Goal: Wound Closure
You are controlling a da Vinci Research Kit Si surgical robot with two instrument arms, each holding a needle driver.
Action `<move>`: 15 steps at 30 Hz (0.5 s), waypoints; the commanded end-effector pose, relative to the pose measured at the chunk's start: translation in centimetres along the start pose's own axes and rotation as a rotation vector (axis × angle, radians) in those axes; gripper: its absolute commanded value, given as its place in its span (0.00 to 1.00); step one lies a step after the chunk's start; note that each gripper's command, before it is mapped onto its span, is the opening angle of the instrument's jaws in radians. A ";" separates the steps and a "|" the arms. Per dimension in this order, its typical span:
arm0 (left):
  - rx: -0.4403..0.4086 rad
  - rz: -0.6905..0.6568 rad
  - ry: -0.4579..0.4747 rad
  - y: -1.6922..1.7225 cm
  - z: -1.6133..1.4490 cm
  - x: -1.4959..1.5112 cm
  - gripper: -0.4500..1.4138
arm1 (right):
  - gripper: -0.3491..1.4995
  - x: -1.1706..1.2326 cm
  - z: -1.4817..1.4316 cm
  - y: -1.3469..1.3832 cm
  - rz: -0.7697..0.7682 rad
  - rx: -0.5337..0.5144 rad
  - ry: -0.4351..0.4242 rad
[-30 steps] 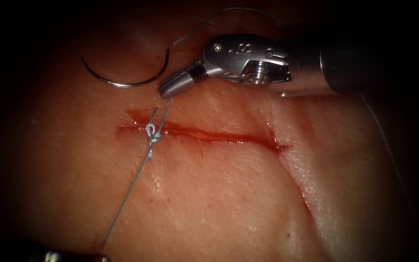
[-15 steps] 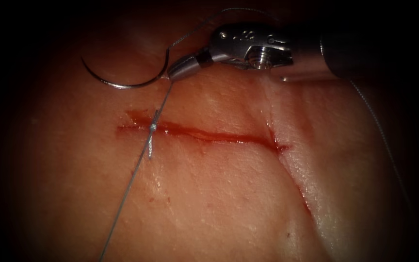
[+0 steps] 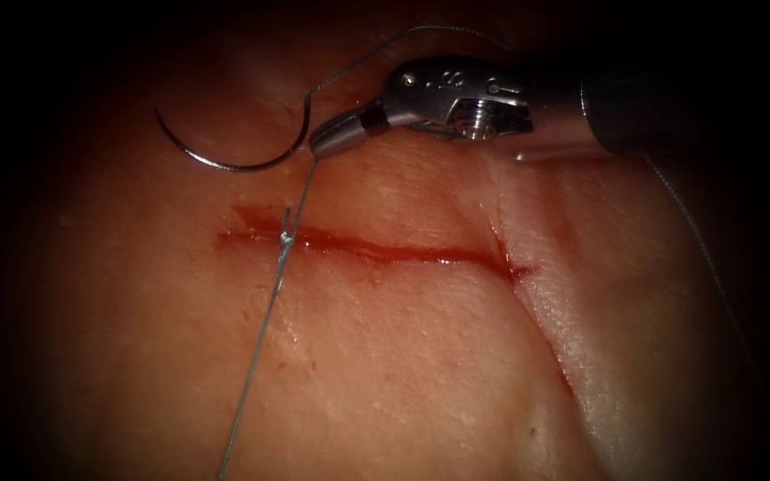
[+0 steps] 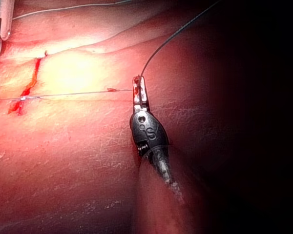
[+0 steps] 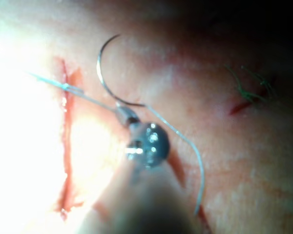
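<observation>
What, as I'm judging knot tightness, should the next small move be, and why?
Probably a gentle opposite pull: right tool and left tool each grip thread, taut through the knot on the cut. Needle lies free on tissue, above the cut.

A surgical training bench: cut tissue [image 3: 421, 356] under endoscope light, curved needle [image 3: 225, 151] nearby.
</observation>
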 end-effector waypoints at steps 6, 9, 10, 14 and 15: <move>-0.003 -0.022 0.001 0.09 -0.06 -0.21 0.00 | 0.00 -0.02 0.01 0.10 -0.015 -0.034 0.000; -0.007 -0.022 -0.005 0.12 -0.16 -0.26 0.00 | 0.00 -0.02 0.02 0.09 -0.014 -0.037 0.000; -0.005 -0.028 -0.008 0.12 -0.18 -0.27 0.00 | 0.00 -0.02 0.02 0.09 -0.014 -0.030 0.002; -0.004 -0.034 -0.007 0.10 -0.19 -0.20 0.00 | 0.00 0.00 0.06 0.03 -0.014 -0.012 0.004; -0.004 -0.044 -0.007 0.09 -0.17 -0.17 0.00 | 0.00 0.01 0.08 0.02 -0.013 -0.009 0.004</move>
